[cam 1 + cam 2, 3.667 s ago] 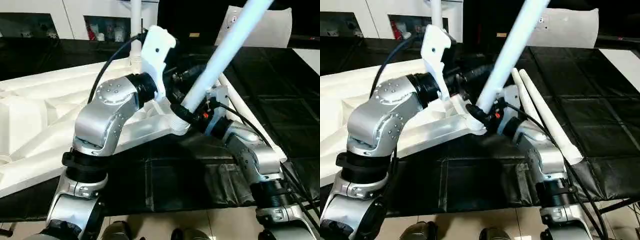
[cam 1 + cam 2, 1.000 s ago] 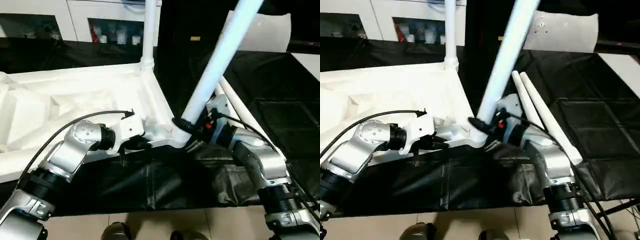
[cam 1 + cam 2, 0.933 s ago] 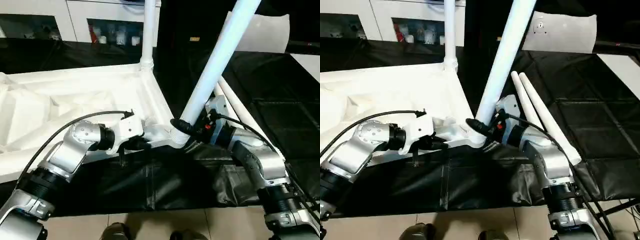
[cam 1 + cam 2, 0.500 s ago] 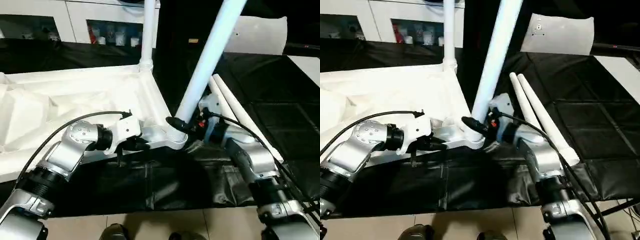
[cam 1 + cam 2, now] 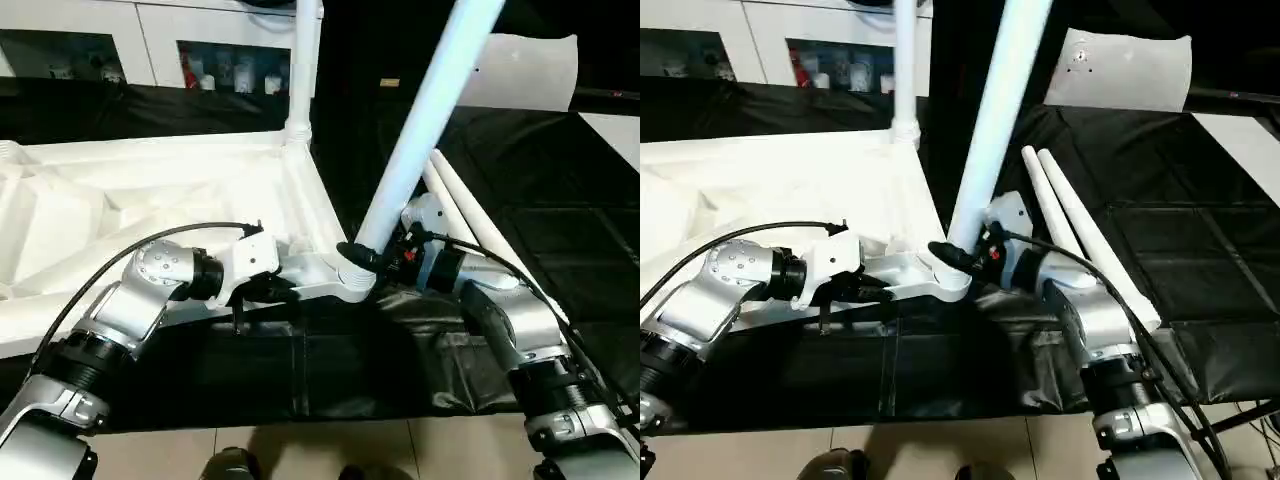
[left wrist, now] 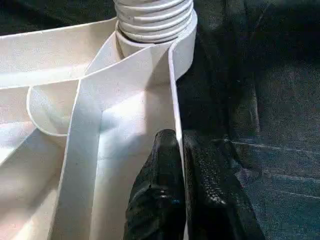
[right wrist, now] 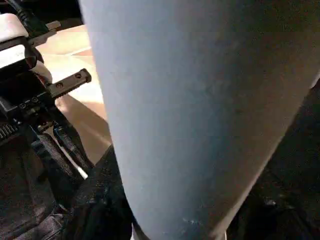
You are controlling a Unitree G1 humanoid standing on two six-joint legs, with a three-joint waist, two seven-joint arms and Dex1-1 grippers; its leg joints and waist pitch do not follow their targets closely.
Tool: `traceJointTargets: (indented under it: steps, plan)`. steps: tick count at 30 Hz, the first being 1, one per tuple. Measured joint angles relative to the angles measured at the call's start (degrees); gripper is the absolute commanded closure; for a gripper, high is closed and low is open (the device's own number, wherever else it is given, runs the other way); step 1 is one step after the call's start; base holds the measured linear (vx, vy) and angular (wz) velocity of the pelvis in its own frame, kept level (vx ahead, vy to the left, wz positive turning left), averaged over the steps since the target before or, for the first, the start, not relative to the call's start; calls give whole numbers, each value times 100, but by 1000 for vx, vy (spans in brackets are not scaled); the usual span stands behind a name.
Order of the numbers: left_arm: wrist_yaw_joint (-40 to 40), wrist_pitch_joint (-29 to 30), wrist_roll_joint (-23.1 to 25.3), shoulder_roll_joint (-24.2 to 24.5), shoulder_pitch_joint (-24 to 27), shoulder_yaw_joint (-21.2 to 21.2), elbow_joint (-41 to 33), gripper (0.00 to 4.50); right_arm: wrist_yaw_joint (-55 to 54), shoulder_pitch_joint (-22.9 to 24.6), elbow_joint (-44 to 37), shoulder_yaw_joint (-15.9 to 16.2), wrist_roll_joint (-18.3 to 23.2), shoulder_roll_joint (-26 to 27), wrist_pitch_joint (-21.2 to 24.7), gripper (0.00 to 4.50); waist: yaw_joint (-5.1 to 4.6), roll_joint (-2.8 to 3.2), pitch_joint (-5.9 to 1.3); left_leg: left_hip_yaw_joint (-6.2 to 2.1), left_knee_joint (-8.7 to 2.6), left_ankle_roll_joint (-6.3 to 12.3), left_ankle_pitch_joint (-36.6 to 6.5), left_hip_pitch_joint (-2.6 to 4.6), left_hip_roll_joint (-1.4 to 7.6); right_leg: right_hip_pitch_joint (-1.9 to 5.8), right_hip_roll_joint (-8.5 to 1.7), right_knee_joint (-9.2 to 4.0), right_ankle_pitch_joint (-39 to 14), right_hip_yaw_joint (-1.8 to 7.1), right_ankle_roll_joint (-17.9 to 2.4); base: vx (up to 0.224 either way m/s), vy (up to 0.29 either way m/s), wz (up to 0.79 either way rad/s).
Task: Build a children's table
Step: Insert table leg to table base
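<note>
Tabletop [image 5: 150,200] rim pinched by left gripper [image 6: 179,150], leg [image 5: 425,115] clamped in right gripper [image 5: 362,258]

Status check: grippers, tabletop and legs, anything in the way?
Left gripper shut on tabletop rim. Right gripper shut on second leg, tilted in near corner socket. One leg upright; two spare legs beside right arm.

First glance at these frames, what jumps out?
A long white leg slants up from the near corner of the upturned tabletop, with the right tool clamped round its base. The left tool pinches the tabletop's near wall. Two spare legs lie right of it on the black cloth.
</note>
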Motion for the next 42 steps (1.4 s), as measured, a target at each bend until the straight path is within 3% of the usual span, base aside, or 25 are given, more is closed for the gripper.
traceJointTargets:
  steps: [20,24,32,38,42]
  plan:
    - [10,-10,62,-69,19,57,94,450,62,-97,895,-591,560,428,54,259,-4,23,4,-2,-25,-3,-2,74,-2,63,0,-18,-5,0,7,0,0,0]
    - [39,-30,59,-111,31,59,93,450,43,83,858,-757,719,476,-44,259,16,52,9,-2,-31,-3,-2,74,-4,70,-1,-35,-4,0,5,0,0,0]
    - [171,-28,65,-264,86,73,85,450,-285,833,331,-965,880,710,-720,259,121,206,0,1,-65,-2,-2,74,-11,75,-4,-78,-3,-1,5,0,0,0]
    - [166,-44,51,-304,105,70,65,450,-379,1232,-26,-795,573,677,-1304,259,174,254,-9,4,-109,-3,-1,73,-15,76,-4,-114,-4,-7,6,0,0,0]
    - [166,-52,60,-322,119,56,44,450,-450,1320,-314,-304,-104,328,-1832,259,180,263,-11,5,-110,-3,-2,73,-18,83,-6,-125,-8,-6,12,0,0,0]
